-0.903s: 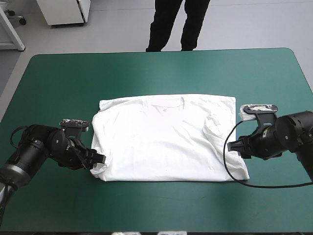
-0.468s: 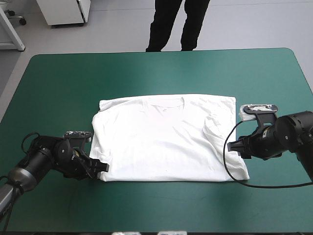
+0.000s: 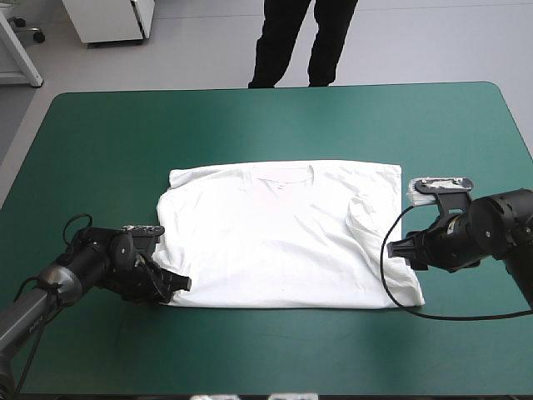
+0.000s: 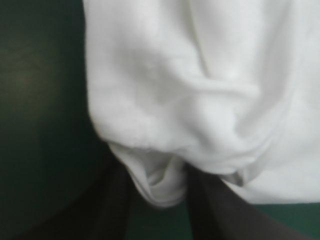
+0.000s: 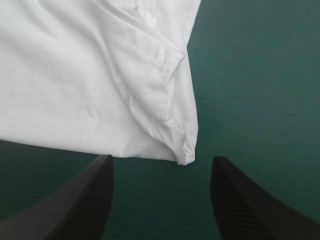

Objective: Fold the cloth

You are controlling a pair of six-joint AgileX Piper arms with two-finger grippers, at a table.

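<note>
Broadly, the teal-green table cover (image 3: 266, 117) bears the white T-shirt (image 3: 275, 237) spread flat at its middle, collar toward the far edge, its soft cloth lightly wrinkled. The left gripper (image 3: 179, 283) is closing on a bunched fold at the near-left corner. The right gripper (image 3: 398, 247) has its black fingers apart, with the near-right corner just ahead and untouched.

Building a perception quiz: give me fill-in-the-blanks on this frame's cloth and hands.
The T-shirt lies spread ____ on the teal-green cover. The left hand is ____ on a fold of the T-shirt. The right hand is ____, a T-shirt corner just ahead of it. Missing: flat; closing; open.
</note>
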